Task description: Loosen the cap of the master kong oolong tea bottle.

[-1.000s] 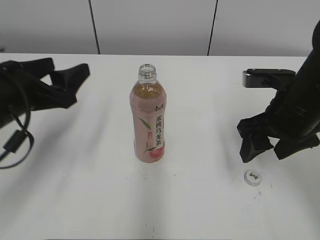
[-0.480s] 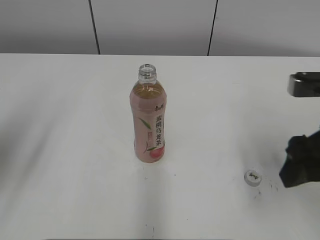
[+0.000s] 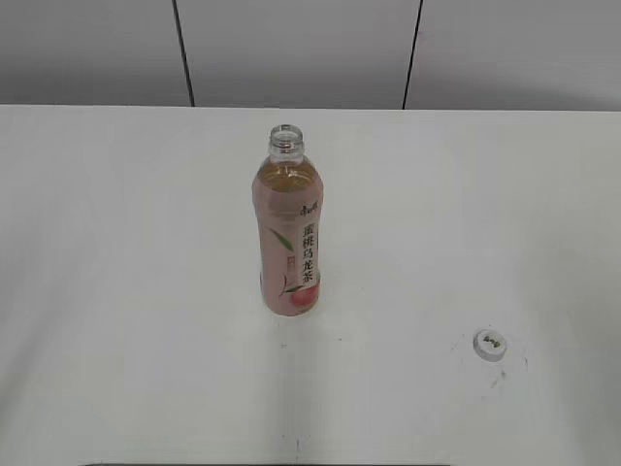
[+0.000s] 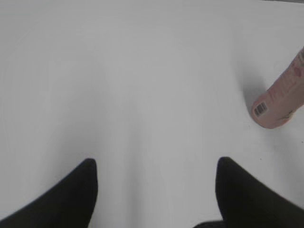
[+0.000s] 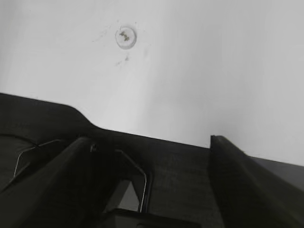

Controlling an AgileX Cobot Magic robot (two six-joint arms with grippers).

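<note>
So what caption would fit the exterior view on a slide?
Open oolong tea bottle stands upright on the white table; its cap lies apart.

White table (image 3: 126, 291), grey panelled wall (image 3: 291, 49)

Small white cap (image 5: 126, 37) seen lying flat on the white table (image 5: 213, 71), dark logo facing up, faint scuffs beside it, right gripper (image 5: 149, 142) spread wide, nothing held

My left wrist view cuts the bottle (image 4: 278, 107) off at the right edge; only its base shows. The cap (image 3: 490, 345) logo is too small to read.
</note>
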